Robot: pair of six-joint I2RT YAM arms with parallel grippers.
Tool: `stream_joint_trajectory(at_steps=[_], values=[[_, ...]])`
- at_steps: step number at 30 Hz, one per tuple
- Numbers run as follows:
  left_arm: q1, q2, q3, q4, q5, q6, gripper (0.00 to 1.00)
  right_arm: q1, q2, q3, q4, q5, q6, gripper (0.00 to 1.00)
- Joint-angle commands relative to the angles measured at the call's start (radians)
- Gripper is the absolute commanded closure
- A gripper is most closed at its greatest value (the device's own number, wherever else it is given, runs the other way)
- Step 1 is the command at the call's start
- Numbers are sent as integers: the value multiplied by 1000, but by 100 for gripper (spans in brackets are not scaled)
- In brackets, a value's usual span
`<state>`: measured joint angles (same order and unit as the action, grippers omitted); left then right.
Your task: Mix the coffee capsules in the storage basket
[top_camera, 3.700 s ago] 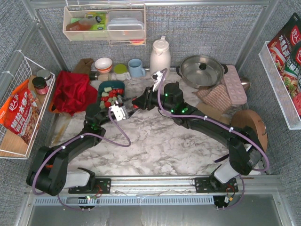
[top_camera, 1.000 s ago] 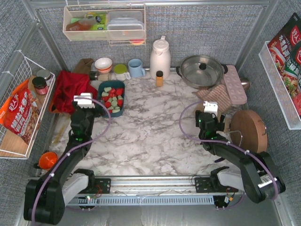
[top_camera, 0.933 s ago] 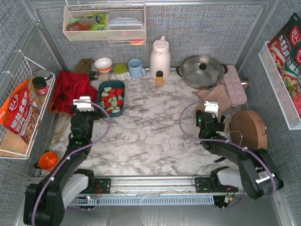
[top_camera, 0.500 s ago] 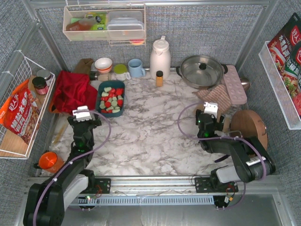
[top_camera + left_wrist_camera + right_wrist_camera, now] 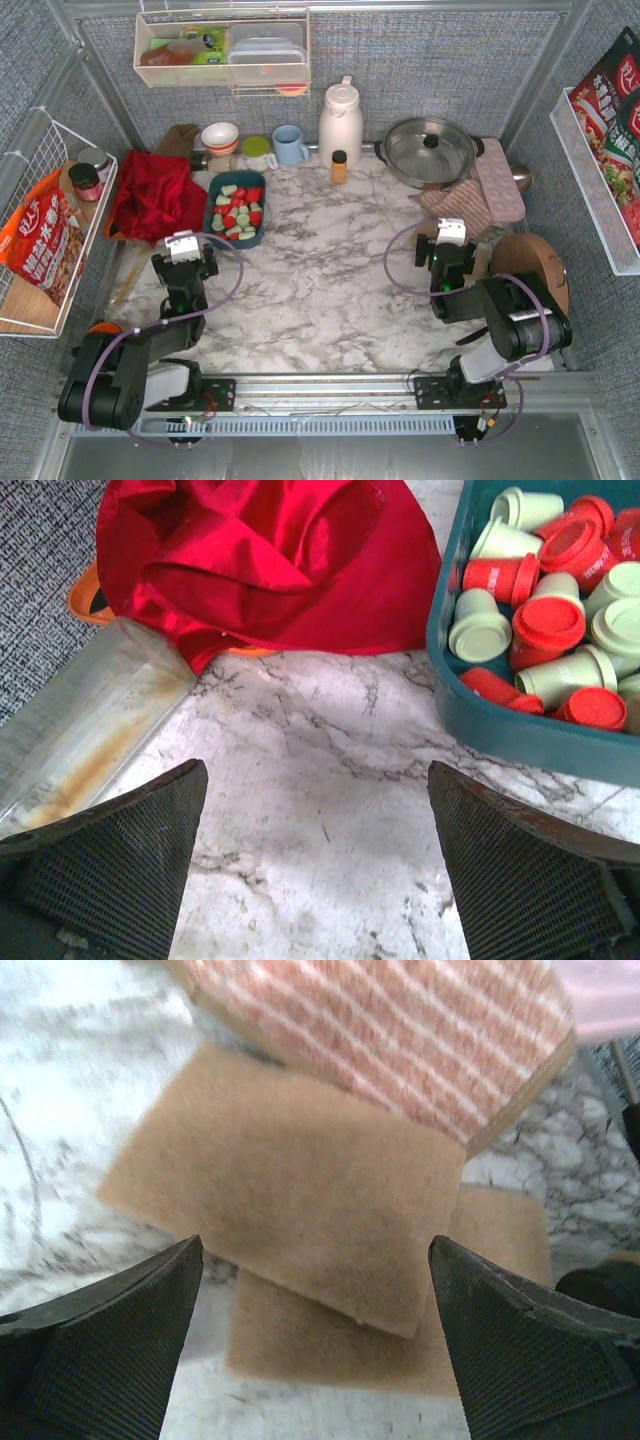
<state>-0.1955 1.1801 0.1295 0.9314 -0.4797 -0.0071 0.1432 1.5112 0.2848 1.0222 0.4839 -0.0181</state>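
Marble table, cluttered along back. Red snack bags in right wall shelf, white Chinese print, too small to read. Another red bag in left wire rack, print likewise unreadable. Red cloth bunched at left rear. Just right of it, teal basket, filled with red and mint capsules, jumbled, some on their sides. Left gripper near basket, fingers spread wide over bare marble, holding nothing, touching nothing. Right gripper at right side, fingers equally wide, empty, above two overlapping tan pads beside striped cloth.
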Motion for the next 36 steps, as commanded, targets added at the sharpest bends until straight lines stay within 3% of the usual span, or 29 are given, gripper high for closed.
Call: stream_joint_trajectory(at_steps=[1,4,6,13,15,17,18,19,21,24,27,30,33,36], values=[[14,59,16,172,25,8,0,-26,-3,28,-70,-117,43,1],[25,123,29,247,61,23,0,-40,38,44,-21,-195,16,1],[31,165,48,283,77,21,0,-41,8,59,-106,-202,18,1],[110,203,117,188,127,-32,0,-42,12,70,-114,-210,15,1],[143,201,77,272,142,-29,0,-41,12,72,-117,-210,15,1],[218,314,-8,543,204,-91,0,-42,11,72,-116,-209,15,1],[241,428,-39,754,210,-96,0,-42,11,73,-115,-210,15,1],[246,445,-57,797,220,-100,0,-42,12,73,-116,-210,15,1],[251,321,-12,507,215,-123,0,-42,11,72,-116,-210,15,1],[259,402,61,507,263,-98,0,-42,11,75,-123,-212,15,1],[260,360,125,318,236,-125,1,-43,12,78,-125,-215,17,1],[260,395,96,438,237,-111,1,-48,13,87,-144,-218,23,1],[260,371,105,380,244,-116,1,-62,12,106,-182,-226,40,1],[259,391,90,441,260,-100,1,-67,12,109,-189,-233,43,1]])
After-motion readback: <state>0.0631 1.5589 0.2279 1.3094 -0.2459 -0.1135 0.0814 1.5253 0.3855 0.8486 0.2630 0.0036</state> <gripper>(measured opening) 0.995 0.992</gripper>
